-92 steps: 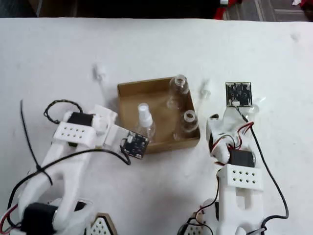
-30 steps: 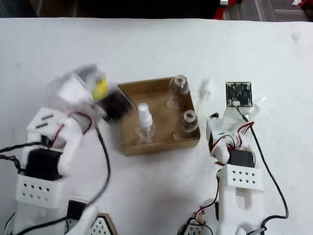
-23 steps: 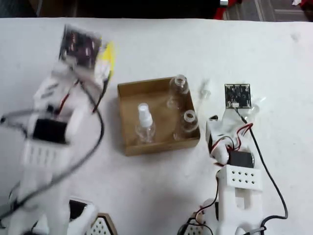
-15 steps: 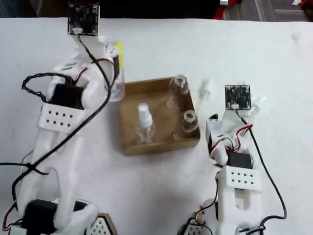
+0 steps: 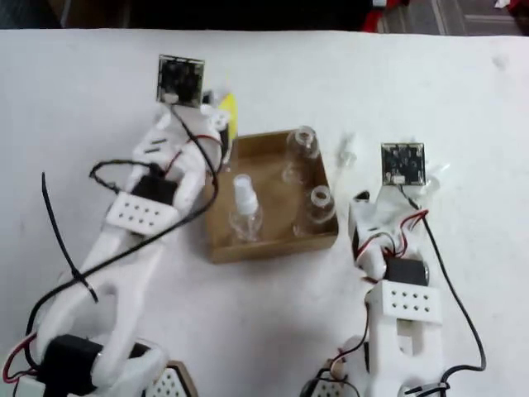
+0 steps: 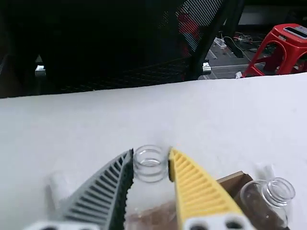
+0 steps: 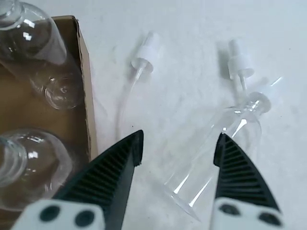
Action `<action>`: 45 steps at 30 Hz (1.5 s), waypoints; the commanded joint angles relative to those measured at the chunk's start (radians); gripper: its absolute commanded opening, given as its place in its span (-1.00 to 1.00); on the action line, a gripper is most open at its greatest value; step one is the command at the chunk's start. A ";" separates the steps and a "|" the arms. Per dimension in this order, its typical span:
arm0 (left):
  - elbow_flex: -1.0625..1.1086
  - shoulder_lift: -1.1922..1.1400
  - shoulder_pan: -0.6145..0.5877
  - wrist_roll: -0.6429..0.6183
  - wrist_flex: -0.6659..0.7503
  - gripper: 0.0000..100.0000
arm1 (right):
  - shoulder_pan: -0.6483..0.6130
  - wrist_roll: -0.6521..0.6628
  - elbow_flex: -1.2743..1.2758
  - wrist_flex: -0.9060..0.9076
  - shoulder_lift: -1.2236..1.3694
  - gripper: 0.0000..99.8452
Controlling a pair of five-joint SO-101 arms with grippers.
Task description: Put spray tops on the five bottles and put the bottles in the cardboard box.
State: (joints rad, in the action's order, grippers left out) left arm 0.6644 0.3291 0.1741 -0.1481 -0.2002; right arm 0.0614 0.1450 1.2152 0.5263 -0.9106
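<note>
My left gripper is shut on the neck of a clear bottle with no top, held upright between the grey and yellow fingers. From above, that gripper sits at the back left corner of the cardboard box. Inside the box stand one bottle with a spray top and two open-necked bottles. My right gripper is open, low over the table right of the box. A clear bottle lies between its fingers, with a spray top at its neck.
A loose spray top with its tube lies between the box wall and the lying bottle, also visible from above. A blurred white piece lies on the table beside the left gripper. White tabletop stretches beyond the box.
The left arm swung away from the box's front left side, out to the far left, then came back right to the box's rear corner holding a bottle. The right arm stayed still.
</note>
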 commanded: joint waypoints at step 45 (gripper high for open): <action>0.325 -0.128 -0.041 -0.014 0.643 -0.69 | -0.008 0.011 -0.006 -0.024 -0.015 -0.58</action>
State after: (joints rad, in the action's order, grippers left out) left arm 0.9482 0.1005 0.1573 -0.1481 0.4227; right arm 0.0598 0.1450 1.2152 0.5263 -0.9106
